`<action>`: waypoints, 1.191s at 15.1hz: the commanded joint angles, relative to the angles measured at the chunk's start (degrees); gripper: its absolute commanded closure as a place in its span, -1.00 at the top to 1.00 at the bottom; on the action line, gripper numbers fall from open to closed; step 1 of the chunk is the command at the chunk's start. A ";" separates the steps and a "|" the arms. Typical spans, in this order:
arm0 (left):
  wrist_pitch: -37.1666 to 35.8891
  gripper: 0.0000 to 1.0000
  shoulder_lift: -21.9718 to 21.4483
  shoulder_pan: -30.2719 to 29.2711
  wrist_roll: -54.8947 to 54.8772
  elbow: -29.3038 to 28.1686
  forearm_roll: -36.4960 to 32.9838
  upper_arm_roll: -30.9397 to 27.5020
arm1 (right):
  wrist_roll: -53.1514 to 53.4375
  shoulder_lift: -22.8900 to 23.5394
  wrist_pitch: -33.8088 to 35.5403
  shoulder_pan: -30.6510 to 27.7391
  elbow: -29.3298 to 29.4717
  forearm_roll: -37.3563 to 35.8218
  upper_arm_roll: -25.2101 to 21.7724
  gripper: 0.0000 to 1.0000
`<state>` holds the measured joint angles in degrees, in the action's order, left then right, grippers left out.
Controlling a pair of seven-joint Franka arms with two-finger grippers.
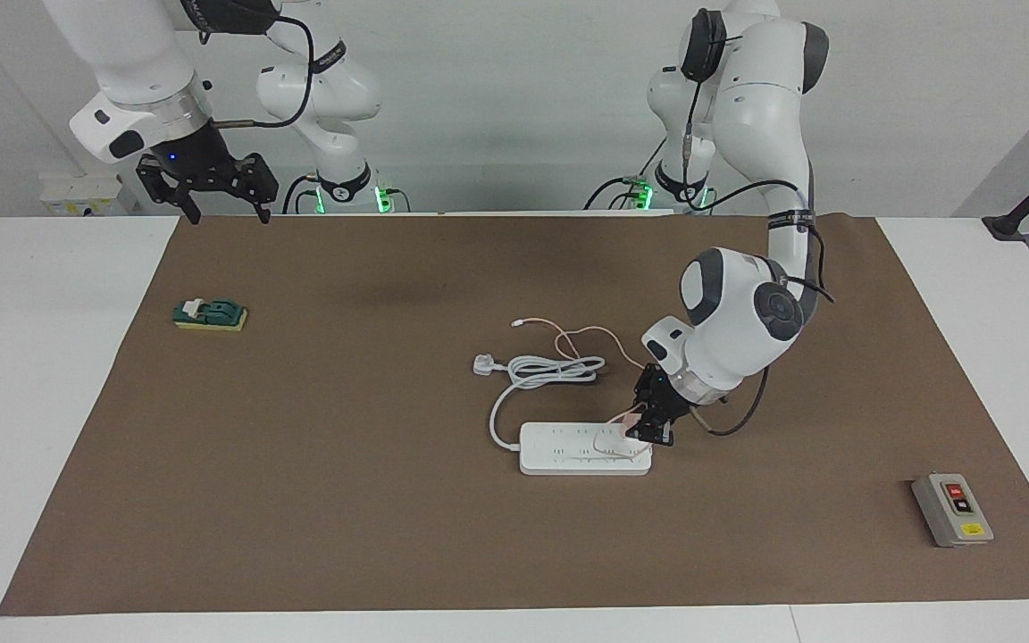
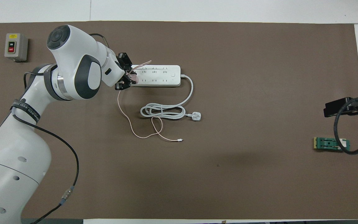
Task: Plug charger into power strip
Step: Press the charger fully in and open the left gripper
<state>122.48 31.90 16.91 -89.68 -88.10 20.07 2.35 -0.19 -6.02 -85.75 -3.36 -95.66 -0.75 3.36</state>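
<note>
The white power strip (image 1: 568, 451) (image 2: 160, 75) lies near the middle of the brown mat, its thick white cord coiled nearer to the robots. My left gripper (image 1: 648, 427) (image 2: 128, 77) is at the strip's end toward the left arm, shut on the pale pink charger (image 1: 629, 418) (image 2: 133, 77), which sits at the strip's top face. I cannot tell if the prongs are in a socket. The thin pink cable (image 1: 581, 339) (image 2: 135, 132) loops over the strip and trails toward the robots. My right gripper (image 1: 224, 192) waits open, raised over the mat's edge by its base.
A white three-pin plug (image 1: 483, 364) (image 2: 196, 116) ends the strip's cord. A grey box with red and black buttons (image 1: 952, 509) (image 2: 16, 46) stands toward the left arm's end. A green block on a yellow sponge (image 1: 211, 313) (image 2: 331, 144) lies toward the right arm's end.
</note>
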 commanded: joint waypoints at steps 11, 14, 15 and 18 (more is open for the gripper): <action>4.78 -0.16 4.66 -0.03 2.93 4.34 -1.43 -1.21 | 0.81 -0.57 0.24 -0.68 -0.32 1.01 0.33 1.00; 4.61 1.00 3.52 -0.65 2.93 4.43 -1.43 -1.30 | 0.81 -0.57 0.24 -0.68 -0.32 1.01 0.24 1.00; 4.69 1.00 2.82 -0.91 2.93 4.43 -1.43 -1.39 | 0.81 -0.66 0.24 -0.68 -0.32 1.01 0.24 1.00; 4.78 1.00 1.41 -1.00 3.02 4.34 -1.26 -1.56 | 0.81 -0.66 0.24 -0.68 -0.32 1.01 0.24 1.00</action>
<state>125.71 32.57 16.51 -87.15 -86.46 19.79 1.10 -0.18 -6.02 -85.75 -3.36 -95.66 -0.75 3.36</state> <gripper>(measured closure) 0.163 0.000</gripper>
